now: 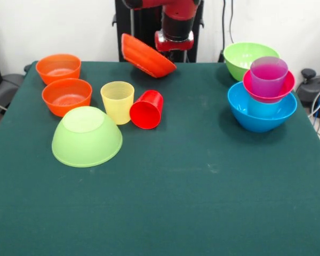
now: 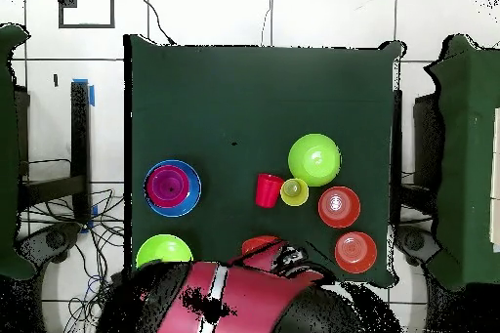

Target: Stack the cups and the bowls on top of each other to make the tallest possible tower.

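No text, label, brand, number or sign can be read on anything in either view.

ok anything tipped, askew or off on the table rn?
Red cup lies on its side against the upright yellow cup. One lime green bowl sits upside down. The wide orange bowl hangs steeply tilted at the gripper. No spills or damage visible.

Dark green table, loose cables beside it.
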### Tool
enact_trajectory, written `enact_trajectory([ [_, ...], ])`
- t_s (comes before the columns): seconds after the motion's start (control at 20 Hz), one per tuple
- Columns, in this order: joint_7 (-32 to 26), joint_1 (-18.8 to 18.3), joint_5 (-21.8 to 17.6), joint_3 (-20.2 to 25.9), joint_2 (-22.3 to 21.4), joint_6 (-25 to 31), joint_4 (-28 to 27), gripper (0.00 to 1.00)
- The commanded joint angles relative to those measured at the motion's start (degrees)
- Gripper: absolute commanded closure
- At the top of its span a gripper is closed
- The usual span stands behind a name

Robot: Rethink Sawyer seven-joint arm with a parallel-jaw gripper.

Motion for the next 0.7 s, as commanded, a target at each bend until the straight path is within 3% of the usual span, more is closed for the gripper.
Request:
enact_trajectory([
  [0.05,3.58,7.50,3.07,-1.39,-1.94,11.07,-9.40,1.00],
  [0.35,3.31,11.49,5.49,-3.18,-4.86,19.66,-10.83,1.00],
  [0.7,3.60,12.47,5.46,-3.46,-5.07,23.05,-11.93,1.00],
])
